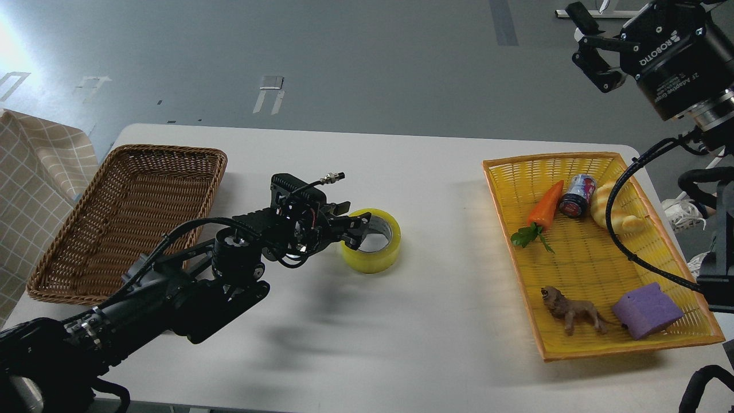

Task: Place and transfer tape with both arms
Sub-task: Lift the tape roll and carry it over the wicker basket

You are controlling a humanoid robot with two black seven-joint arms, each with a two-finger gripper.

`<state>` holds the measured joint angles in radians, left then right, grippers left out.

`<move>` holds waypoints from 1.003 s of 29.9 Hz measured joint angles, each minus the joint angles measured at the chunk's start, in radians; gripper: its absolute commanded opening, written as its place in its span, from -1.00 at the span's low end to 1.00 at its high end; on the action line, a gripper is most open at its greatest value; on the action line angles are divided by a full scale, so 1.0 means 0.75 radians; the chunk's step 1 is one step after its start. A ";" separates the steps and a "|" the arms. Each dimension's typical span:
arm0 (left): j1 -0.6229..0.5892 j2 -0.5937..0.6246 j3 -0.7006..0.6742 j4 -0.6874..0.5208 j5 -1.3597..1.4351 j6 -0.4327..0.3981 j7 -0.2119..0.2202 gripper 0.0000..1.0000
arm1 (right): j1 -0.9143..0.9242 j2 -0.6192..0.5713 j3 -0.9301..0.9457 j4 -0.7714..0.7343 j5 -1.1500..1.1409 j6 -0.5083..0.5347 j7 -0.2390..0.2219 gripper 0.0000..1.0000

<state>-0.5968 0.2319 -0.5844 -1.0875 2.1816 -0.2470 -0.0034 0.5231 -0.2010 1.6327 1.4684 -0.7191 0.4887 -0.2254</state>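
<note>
1. Nearest the camera, my left arm (143, 298) comes in from the lower left corner and reaches across the white table (367, 344).
2. At its far end, my left gripper (354, 225) is at the tape (374, 244): one finger lies over the near rim and into the pale core, and the jaws appear closed on the roll's wall, though the dark fingers are hard to separate.
3. That yellow translucent roll lies flat on the table near the middle, between the two baskets, slightly farther from the brown wicker basket (69, 269) on the left.
4. On the right sits a yellow basket (579, 350) holding a toy carrot (546, 211), a small can (578, 196), a croissant-shaped bread toy (615, 213), a lion figure (570, 312) and a purple block (647, 311).
5. My right gripper (592, 54) hangs high at the upper right, well apart from the tape, its fingers spread and holding nothing.
6. A checked cloth (34, 166) lies at the left edge beside the wicker basket.
</note>
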 measured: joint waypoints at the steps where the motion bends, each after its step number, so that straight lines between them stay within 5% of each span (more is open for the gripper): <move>1: 0.001 0.000 0.000 0.000 0.000 0.000 -0.001 -0.03 | -0.002 0.000 0.003 0.000 0.000 0.000 0.000 1.00; 12: 0.008 0.002 0.001 0.000 0.000 -0.031 -0.003 -0.68 | -0.009 -0.002 0.011 0.002 0.000 0.000 0.000 1.00; 30: -0.101 0.041 -0.007 -0.003 -0.110 -0.052 0.001 -0.69 | -0.018 0.000 0.015 0.002 0.000 0.000 0.000 1.00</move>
<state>-0.6727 0.2624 -0.5896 -1.0900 2.0992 -0.2859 -0.0025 0.5093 -0.2012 1.6439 1.4697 -0.7194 0.4887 -0.2255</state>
